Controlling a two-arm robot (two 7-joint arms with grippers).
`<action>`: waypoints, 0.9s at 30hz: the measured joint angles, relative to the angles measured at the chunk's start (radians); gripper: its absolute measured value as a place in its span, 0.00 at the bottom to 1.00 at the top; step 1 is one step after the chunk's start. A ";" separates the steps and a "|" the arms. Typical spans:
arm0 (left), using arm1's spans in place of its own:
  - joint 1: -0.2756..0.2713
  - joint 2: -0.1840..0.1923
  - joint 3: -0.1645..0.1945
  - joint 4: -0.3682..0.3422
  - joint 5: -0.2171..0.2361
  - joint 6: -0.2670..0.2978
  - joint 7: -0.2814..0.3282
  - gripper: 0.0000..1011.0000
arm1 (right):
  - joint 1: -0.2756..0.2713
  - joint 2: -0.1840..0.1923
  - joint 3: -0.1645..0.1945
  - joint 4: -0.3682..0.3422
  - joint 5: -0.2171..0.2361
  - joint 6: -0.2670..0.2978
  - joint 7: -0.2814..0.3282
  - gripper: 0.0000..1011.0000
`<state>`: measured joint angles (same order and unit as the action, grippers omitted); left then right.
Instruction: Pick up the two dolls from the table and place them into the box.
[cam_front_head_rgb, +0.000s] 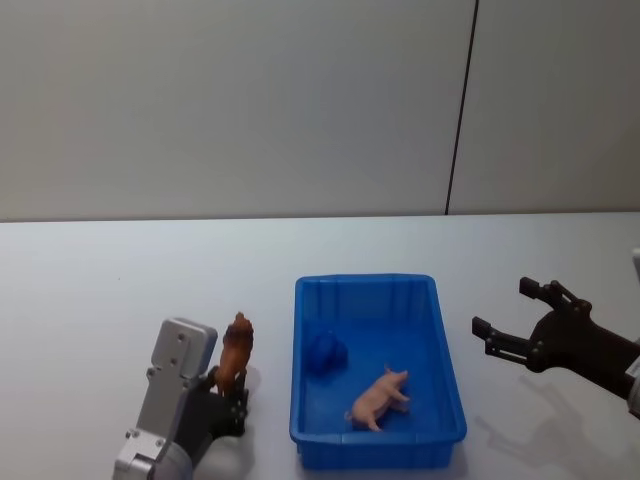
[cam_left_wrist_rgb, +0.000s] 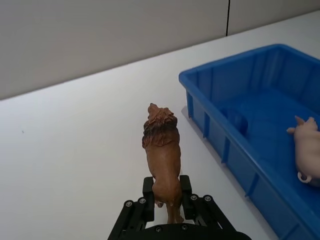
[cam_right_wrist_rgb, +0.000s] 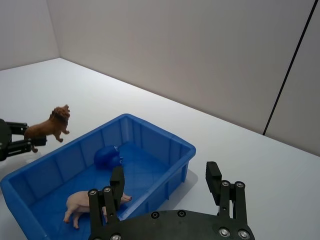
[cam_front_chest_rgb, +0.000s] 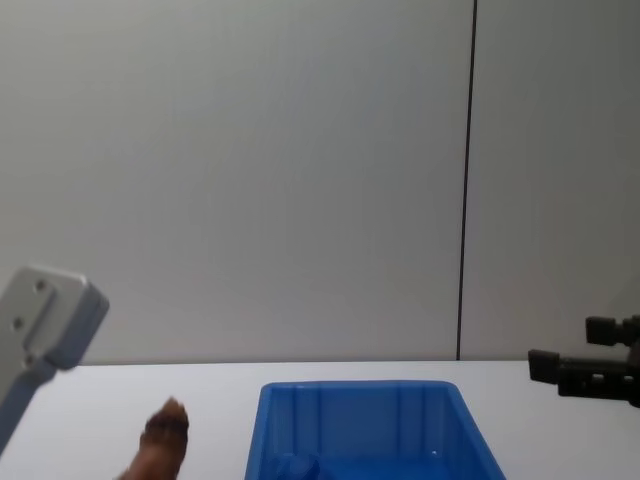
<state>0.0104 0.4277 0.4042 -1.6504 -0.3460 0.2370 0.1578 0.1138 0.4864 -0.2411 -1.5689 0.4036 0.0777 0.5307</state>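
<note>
While the box (cam_front_head_rgb: 378, 290) holds a blue doll (cam_front_head_rgb: 326, 352) and a pink pig (cam_front_head_rgb: 379, 397)
Left gripper (cam_left_wrist_rgb: 167, 200), beside the box, clamps a brown lion (cam_left_wrist_rgb: 162, 150); right gripper (cam_front_head_rgb: 508, 316) hovers spread on its other side.

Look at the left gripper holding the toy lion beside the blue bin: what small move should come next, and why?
Probably carry the lion sideways toward the bin until it hangs over the bin's floor. The left gripper is shut on the lion's hindquarters, still to the robot's left of the bin's rim. A blue toy and a pig already lie inside; the right gripper waits open beyond the bin's other side.
</note>
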 joint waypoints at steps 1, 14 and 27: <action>-0.001 0.003 -0.003 -0.009 0.009 -0.006 -0.003 0.30 | 0.000 0.000 0.000 0.000 0.000 0.000 0.000 0.99; -0.028 0.017 -0.025 -0.055 0.082 -0.093 -0.084 0.30 | 0.000 0.000 0.000 0.000 0.000 0.000 0.000 0.99; -0.092 -0.020 -0.024 -0.022 0.119 -0.197 -0.257 0.30 | 0.000 0.000 0.000 0.000 0.000 0.000 0.000 0.99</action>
<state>-0.0818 0.4075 0.3801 -1.6728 -0.2270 0.0397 -0.0995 0.1138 0.4864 -0.2411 -1.5689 0.4036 0.0776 0.5308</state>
